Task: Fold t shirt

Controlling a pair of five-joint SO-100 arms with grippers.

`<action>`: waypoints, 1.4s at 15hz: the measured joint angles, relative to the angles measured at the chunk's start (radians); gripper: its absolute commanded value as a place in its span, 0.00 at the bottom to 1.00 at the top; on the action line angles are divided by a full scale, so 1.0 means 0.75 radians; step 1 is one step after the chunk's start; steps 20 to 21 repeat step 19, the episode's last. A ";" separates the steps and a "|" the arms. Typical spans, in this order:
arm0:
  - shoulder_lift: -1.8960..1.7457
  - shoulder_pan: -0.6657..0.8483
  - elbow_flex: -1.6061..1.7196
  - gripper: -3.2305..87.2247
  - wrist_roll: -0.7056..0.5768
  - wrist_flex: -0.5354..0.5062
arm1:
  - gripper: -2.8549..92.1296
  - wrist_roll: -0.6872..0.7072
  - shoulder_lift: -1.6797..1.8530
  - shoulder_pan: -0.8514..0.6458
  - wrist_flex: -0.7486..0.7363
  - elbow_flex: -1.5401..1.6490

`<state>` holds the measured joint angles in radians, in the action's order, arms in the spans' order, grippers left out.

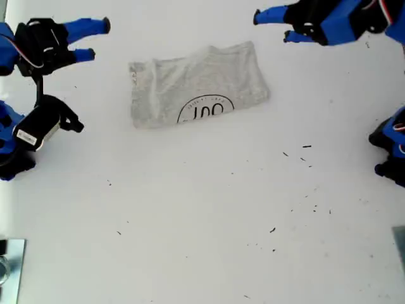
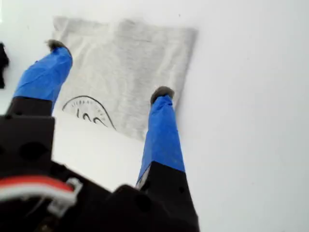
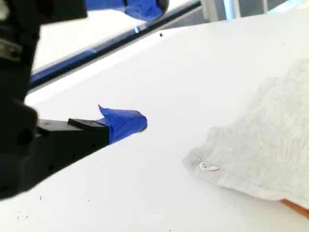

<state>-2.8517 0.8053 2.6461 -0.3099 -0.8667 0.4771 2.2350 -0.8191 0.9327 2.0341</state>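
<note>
My first gripper (image 2: 108, 67) hung wide open, empty, above the shirt (image 1: 197, 85). The shirt lay folded on the table (image 1: 202, 215), long axis running between both arms. My second gripper (image 3: 140, 63), also open, sat just beside its other end.

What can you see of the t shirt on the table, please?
The t shirt lies folded into a rough rectangle on the white table, grey and soft-looking, slightly wrinkled. Half of a black circular logo shows at its near edge. A sliver of orange peeks from under one edge in the second wrist view. Neither hand touches it.
</note>
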 measured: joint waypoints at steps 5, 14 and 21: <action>-0.785 -0.415 0.626 0.19 0.270 -0.147 | 0.39 0.055 0.628 0.192 0.008 0.783; -0.992 -1.395 0.789 0.17 0.162 -0.211 | 0.38 0.211 1.673 0.446 0.517 1.354; -0.992 -1.741 0.789 0.17 0.155 -0.211 | 0.37 0.405 1.673 0.462 0.532 1.354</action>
